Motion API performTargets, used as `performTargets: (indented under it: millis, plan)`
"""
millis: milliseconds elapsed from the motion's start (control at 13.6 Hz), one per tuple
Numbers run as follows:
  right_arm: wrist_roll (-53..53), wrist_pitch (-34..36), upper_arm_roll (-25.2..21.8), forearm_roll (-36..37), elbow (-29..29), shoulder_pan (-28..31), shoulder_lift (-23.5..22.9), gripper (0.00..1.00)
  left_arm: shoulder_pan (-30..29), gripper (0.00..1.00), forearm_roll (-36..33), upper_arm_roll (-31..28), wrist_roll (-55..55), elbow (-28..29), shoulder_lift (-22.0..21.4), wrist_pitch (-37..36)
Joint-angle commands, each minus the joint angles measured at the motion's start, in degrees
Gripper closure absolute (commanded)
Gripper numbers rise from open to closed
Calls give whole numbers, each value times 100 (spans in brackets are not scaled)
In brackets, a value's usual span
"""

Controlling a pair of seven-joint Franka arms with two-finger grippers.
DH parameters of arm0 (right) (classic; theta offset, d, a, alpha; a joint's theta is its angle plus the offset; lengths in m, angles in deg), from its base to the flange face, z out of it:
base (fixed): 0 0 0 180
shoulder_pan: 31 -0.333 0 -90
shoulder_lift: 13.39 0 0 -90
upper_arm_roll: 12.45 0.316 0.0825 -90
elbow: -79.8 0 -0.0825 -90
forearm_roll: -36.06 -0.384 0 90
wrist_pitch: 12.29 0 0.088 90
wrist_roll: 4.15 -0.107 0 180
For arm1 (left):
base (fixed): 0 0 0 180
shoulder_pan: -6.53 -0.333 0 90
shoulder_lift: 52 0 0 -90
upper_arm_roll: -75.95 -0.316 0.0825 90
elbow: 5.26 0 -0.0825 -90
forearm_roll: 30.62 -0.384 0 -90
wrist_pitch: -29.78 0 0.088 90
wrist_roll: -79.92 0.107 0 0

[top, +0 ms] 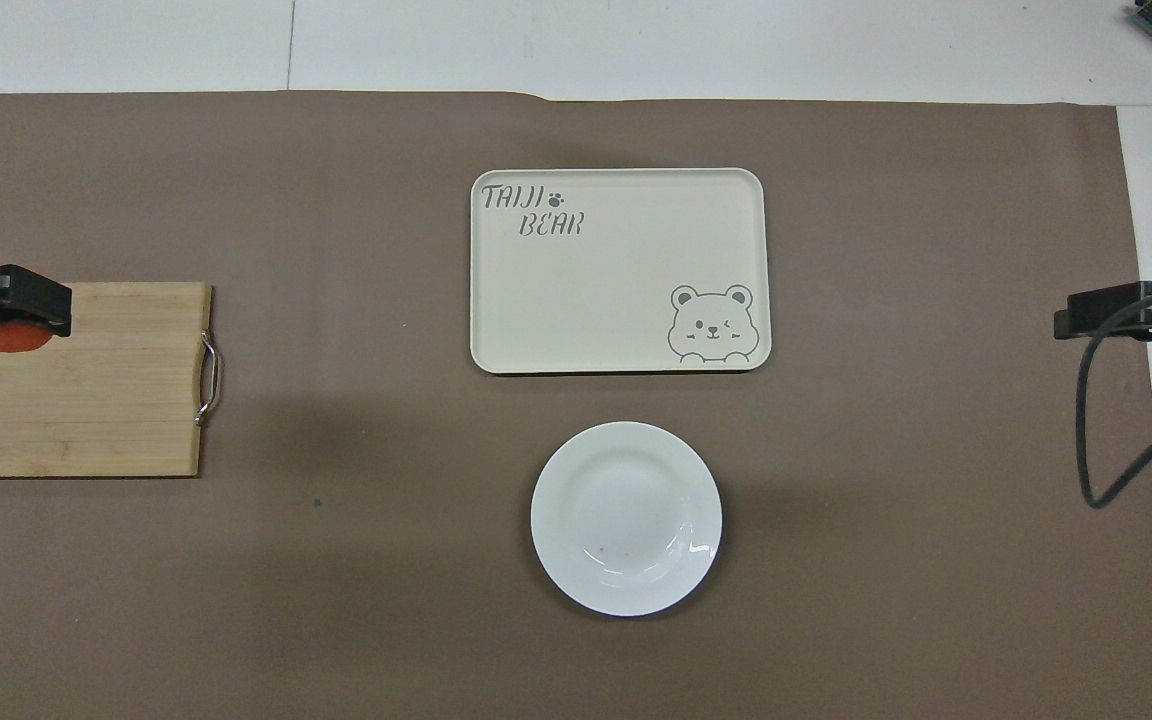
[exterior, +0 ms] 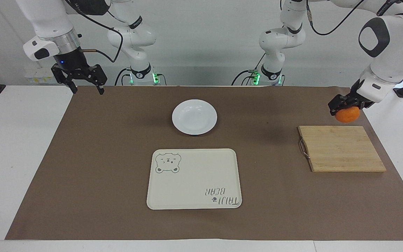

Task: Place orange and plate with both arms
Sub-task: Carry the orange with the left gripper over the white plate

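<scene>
Plain white worktop (exterior: 16, 157) with a brown mat (exterior: 82, 157). Plate (exterior: 194, 117) sits nearer the robots than the tray (exterior: 194, 178). Left gripper (exterior: 343, 105) is clamped on the orange (exterior: 347, 114), up over the cutting board (exterior: 341, 148); right gripper (exterior: 86, 86) waits, fingers apart, over the mat's side edge.

The only legible text is "TAIJI BEAR", with a small paw-print mark after the first word, printed in grey in one corner of the cream tray (top: 626, 180), diagonally across from a bear drawing (top: 711, 323).

Bare mat (exterior: 110, 140) around plate (exterior: 194, 117)
</scene>
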Motion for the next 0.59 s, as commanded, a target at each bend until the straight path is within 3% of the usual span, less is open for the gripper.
performTargets:
  millis: [0,516]
  plan:
    - [66,-136,25,68,65,3,24,0,519,100,-153,-51,-558,-84,14,-152]
    - [136,4,16,59,65,64,33,0,2048,100,-135,-7,-2192,224,-258,33]
